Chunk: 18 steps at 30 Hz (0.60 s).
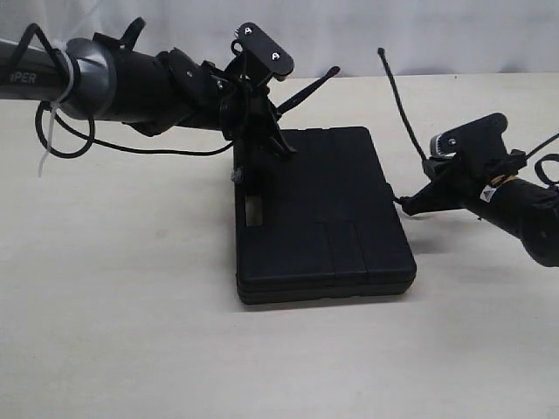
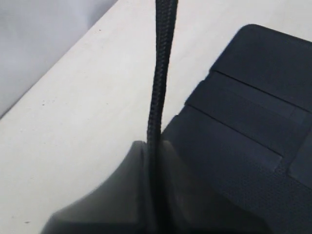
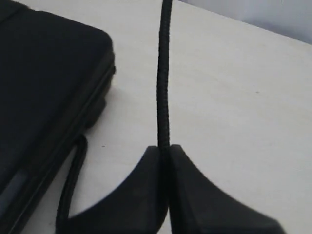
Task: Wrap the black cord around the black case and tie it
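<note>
Grippers both pinch the black cord tight, the black case lying between your left gripper and right gripper, just beside each; no wrap crosses its top yet, tying remains.

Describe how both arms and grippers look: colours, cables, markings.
Both are black. The left arm has a grey band, white lettering and a white zip tie by a looped black cable; its wrist camera bears white marks. The right arm carries a camera with a silvery face. The left gripper and right gripper have dark curved fingers.
</note>
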Each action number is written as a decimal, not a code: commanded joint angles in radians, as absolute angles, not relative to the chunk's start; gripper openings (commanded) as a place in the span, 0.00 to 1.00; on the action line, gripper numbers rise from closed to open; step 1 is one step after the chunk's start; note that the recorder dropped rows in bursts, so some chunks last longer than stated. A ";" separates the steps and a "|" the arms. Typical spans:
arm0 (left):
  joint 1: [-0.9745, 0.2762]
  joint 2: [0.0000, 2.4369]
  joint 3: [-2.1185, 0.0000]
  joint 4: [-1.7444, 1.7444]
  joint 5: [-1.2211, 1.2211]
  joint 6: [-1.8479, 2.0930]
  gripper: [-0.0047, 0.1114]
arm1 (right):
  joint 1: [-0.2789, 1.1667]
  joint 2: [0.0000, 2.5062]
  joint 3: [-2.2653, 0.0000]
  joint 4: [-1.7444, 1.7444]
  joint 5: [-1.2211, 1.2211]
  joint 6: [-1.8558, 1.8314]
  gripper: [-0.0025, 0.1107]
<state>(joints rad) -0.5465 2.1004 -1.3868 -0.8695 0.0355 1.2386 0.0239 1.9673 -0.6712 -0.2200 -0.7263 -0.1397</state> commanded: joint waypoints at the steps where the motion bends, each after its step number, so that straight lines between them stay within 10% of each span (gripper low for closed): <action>1: -0.545 2.097 -1.387 -0.875 -0.065 1.219 0.04 | 0.027 1.960 -0.660 -0.380 -0.753 -0.220 0.06; 18: -0.547 2.105 -1.398 -0.847 -0.062 1.206 0.04 | 0.072 1.960 -0.650 -0.487 -0.779 -0.412 0.06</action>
<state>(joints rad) -0.5465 2.1049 -1.3904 -0.8506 -0.0571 1.2113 0.0649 1.9574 -0.6613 -0.4603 -0.7987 -0.3828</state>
